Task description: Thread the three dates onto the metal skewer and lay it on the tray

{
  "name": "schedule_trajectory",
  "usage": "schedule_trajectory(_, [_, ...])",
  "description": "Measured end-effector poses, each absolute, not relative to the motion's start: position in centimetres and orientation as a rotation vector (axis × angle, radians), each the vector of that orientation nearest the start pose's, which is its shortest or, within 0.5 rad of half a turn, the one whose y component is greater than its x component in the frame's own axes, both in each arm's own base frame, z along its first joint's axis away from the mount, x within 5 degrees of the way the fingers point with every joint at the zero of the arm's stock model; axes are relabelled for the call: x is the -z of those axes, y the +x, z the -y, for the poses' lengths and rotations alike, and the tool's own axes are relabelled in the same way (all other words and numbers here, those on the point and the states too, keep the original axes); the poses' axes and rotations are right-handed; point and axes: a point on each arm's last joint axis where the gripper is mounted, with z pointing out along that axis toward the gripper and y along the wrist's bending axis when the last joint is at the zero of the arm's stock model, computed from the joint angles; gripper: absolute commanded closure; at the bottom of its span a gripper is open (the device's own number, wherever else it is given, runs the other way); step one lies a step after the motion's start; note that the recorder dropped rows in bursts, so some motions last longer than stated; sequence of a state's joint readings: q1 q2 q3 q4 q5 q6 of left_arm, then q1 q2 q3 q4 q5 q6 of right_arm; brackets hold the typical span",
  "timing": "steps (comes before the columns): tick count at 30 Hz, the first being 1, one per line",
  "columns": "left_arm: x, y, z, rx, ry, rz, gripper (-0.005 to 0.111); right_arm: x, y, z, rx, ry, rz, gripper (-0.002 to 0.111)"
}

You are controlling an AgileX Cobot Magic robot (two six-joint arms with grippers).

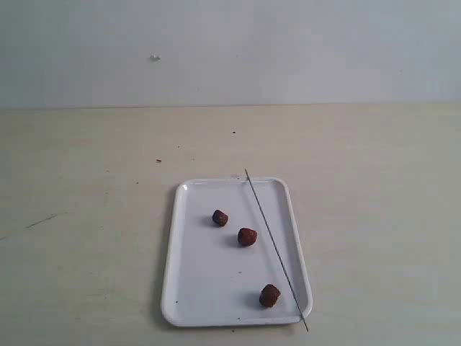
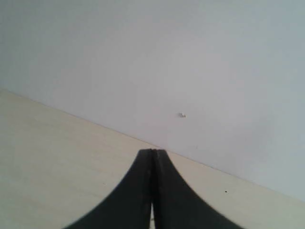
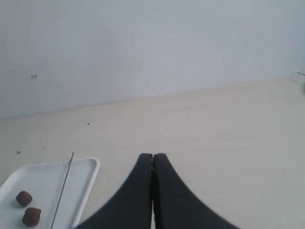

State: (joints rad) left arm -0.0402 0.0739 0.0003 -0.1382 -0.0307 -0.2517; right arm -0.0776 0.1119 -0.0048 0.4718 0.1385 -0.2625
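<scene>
Where my left claw [image 2: 152, 151] stands: clenched, its two black fingers pressed together tip to tip, grasping nothing; past it my wrist camera sees only bare desk and wall.
my right claw [image 3: 153, 155]: clenched the same way, fingers flush, nothing between them; it hangs over bare desk, well apart from the tray.
both claws in the exterior view: outside the frame.
tray [image 1: 170, 274]: white, with rounded corners and a low rim; flat on the desk at the lower centre of the exterior frame, long sides running away from the camera.
skewer [image 1: 276, 249]: thin grey rod lying slantwise over the right half of the tray, from the upper rim down to the lower right corner; both ends pass beyond the rim, and the lower tip reaches over the desk.
upper date [image 1: 220, 218]: dark reddish-brown lump on the tray floor in the tray's upper half, left of the skewer and apart from it.
middle date [image 1: 247, 236]: just below and right of the upper date, near the skewer with a gap between them.
lower date [image 1: 270, 295]: by the tray's lower right corner, just beside the skewer, a sliver of white between them.
right wrist view: one end of the tray, the skewer's tip over its rim, the upper date and the middle date.
desk [image 1: 86, 216]: pale, wood-toned, with a few dark flecks.
wall [image 1: 302, 50]: plain pale grey, with a small light speck [image 1: 155, 58] at the upper left of the exterior frame.
</scene>
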Motion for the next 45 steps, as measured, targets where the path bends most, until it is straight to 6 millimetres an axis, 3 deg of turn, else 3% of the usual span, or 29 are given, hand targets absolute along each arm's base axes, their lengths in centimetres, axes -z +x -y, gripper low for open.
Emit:
schedule_trajectory(5, [-21.1, 6.3, 0.2, 0.339, -0.271, -1.513, 0.107, -20.0, 6.5, 0.1, -0.169, 0.242, -1.662, 0.108])
schedule_trajectory(10, [-21.1, 6.3, 0.2, 0.339, -0.271, -1.513, 0.107, -20.2, 6.6, 0.0, -0.545, 0.624, -1.564, 0.108])
schedule_trajectory(13, [-21.1, 6.3, 0.2, 0.339, -0.271, -1.513, 0.107, -20.5, 6.6, 0.2, -0.654, 0.757, -1.476, 0.108])
schedule_trajectory(22, [-21.1, 6.3, 0.2, 0.339, -0.271, -1.513, 0.107, -22.5, 6.1, 2.4, -0.598, 0.875, -1.132, 0.108])
schedule_trajectory(27, [-21.1, 6.3, 0.2, 0.339, -0.271, -1.513, 0.107, -22.9, 5.8, 2.9, -0.632, 0.930, -1.035, 0.108])
schedule_trajectory(30, [-21.1, 6.3, 0.2, 0.339, -0.271, -1.513, 0.107, -24.3, 5.9, 2.1, -0.587, 0.790, -1.126, 0.108])
schedule_trajectory(33, [-21.1, 6.3, 0.2, 0.339, -0.271, -1.513, 0.107, -27.0, 6.0, 1.2, -0.471, 0.583, -1.227, 0.108])
schedule_trajectory(37, [-21.1, 6.3, 0.2, 0.339, -0.271, -1.513, 0.107, -30.1, 7.0, 0.8, -0.361, 0.441, -1.322, 0.108])
schedule_trajectory(41, [-21.1, 6.3, 0.2, 0.339, -0.271, -1.513, 0.107, -32.3, 9.5, 0.4, -0.275, 0.331, -1.518, 0.108])
schedule_trajectory(45, [-21.1, 6.3, 0.2, 0.339, -0.271, -1.513, 0.107, -32.3, 14.1, -0.1, -0.264, 0.264, -1.887, 0.108])
